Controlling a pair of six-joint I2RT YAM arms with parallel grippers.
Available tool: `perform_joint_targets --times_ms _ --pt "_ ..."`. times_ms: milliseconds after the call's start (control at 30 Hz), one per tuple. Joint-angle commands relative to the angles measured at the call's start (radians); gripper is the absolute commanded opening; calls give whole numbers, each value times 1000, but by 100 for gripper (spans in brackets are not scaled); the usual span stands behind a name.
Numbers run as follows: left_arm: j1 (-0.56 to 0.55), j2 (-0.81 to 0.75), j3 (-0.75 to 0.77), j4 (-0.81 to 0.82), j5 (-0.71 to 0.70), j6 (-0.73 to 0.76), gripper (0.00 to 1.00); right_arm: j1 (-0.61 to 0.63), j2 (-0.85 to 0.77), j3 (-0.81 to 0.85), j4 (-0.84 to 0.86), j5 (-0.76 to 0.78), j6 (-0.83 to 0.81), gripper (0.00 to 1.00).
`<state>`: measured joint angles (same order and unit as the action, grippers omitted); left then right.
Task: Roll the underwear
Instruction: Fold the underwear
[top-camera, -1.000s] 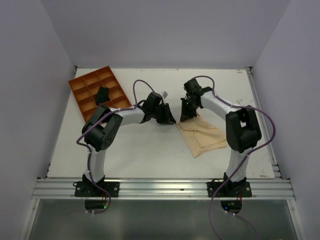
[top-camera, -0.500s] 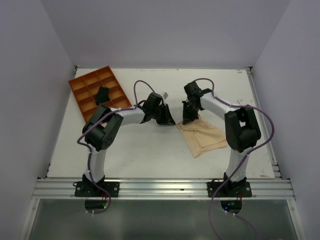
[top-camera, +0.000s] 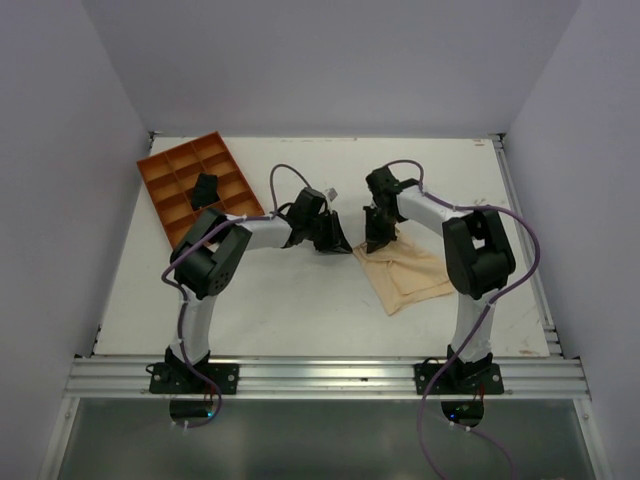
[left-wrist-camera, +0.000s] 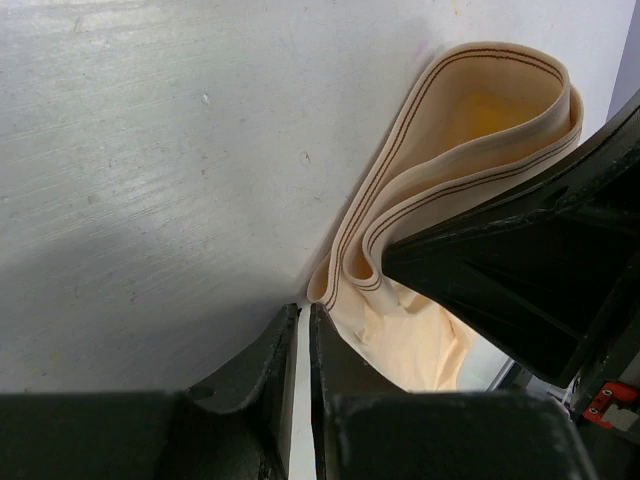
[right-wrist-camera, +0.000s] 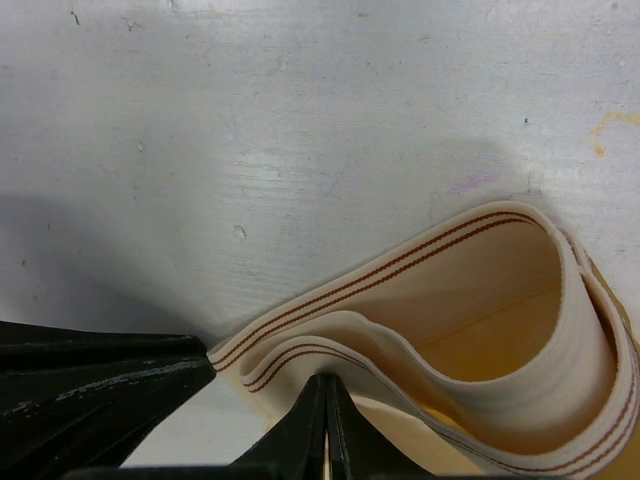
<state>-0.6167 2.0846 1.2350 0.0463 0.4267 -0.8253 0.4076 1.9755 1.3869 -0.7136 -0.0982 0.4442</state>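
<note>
The beige underwear (top-camera: 410, 272) lies crumpled on the white table right of centre. Its brown-striped waistband (right-wrist-camera: 470, 250) stands up in a folded loop (left-wrist-camera: 480, 110). My right gripper (top-camera: 377, 240) is shut at the cloth's left corner. In the right wrist view its tips (right-wrist-camera: 325, 385) pinch a fold of the waistband, which buckles up around them. My left gripper (top-camera: 335, 240) faces it from the left. Its jaws (left-wrist-camera: 304, 310) are closed to a thin slit showing only white, with the tips against the waistband's corner (left-wrist-camera: 340, 285). The right gripper's black finger (left-wrist-camera: 500, 260) covers part of the cloth.
An orange compartment tray (top-camera: 150, 168) sits at the back left with a small black bundle (top-camera: 204, 187) in one cell. The table's metal rail (top-camera: 320, 378) runs along the near edge, and walls close in on the left, right and back.
The right gripper has come down a little toward the cloth's corner and closed on the waistband. The left gripper's jaws have narrowed; the left arm has barely shifted.
</note>
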Motion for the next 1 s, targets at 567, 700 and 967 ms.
perform_joint_targets --times_ms 567,700,967 --pt "-15 25 29 38 0 -2 13 37 -4 55 14 -63 17 1" --pt "-15 20 21 30 -3 3 13 45 2 31 23 -43 31 1" --pt "-5 -63 -14 10 -66 -12 17 45 -7 -23 59 -37 63 0"
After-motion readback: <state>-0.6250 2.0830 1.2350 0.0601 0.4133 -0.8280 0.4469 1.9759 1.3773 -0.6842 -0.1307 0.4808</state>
